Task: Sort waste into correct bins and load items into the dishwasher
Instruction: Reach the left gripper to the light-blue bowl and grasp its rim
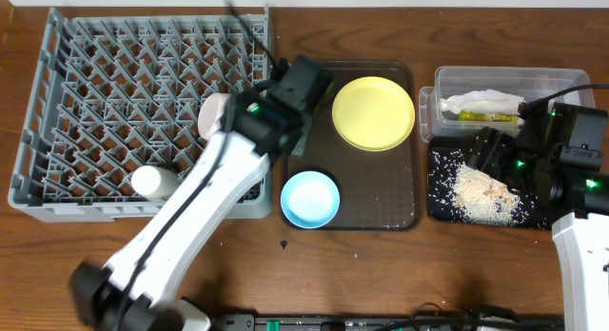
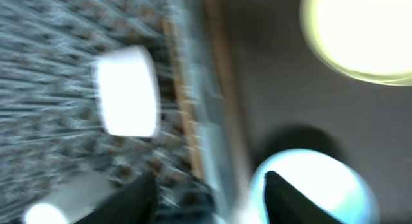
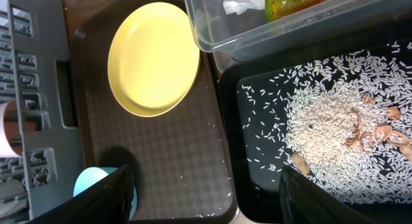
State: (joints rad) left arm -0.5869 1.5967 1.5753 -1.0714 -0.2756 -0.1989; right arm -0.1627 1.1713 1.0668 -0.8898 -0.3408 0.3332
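The grey dish rack (image 1: 114,93) fills the left. A white bowl (image 1: 211,114) stands in it near its right edge and shows blurred in the left wrist view (image 2: 125,98). The yellow plate (image 1: 373,112) and the light blue bowl (image 1: 310,199) sit on the brown tray (image 1: 381,203). My left gripper (image 1: 290,131) hovers open and empty over the rack's right edge (image 2: 209,198), next to the blue bowl (image 2: 322,185). My right gripper (image 3: 222,205) is open and empty above the black tray's (image 1: 440,203) left edge. That tray holds the rice scraps (image 1: 485,193). A thin tan chopstick shows blurred in the left wrist view, along the rack's right edge.
The clear tub (image 1: 561,79) at the back right holds the white napkin (image 1: 485,100) and the green-and-orange wrapper (image 1: 476,113). Another white round item (image 1: 152,182) lies at the rack's front. A few rice grains are scattered on the brown tray (image 3: 161,153).
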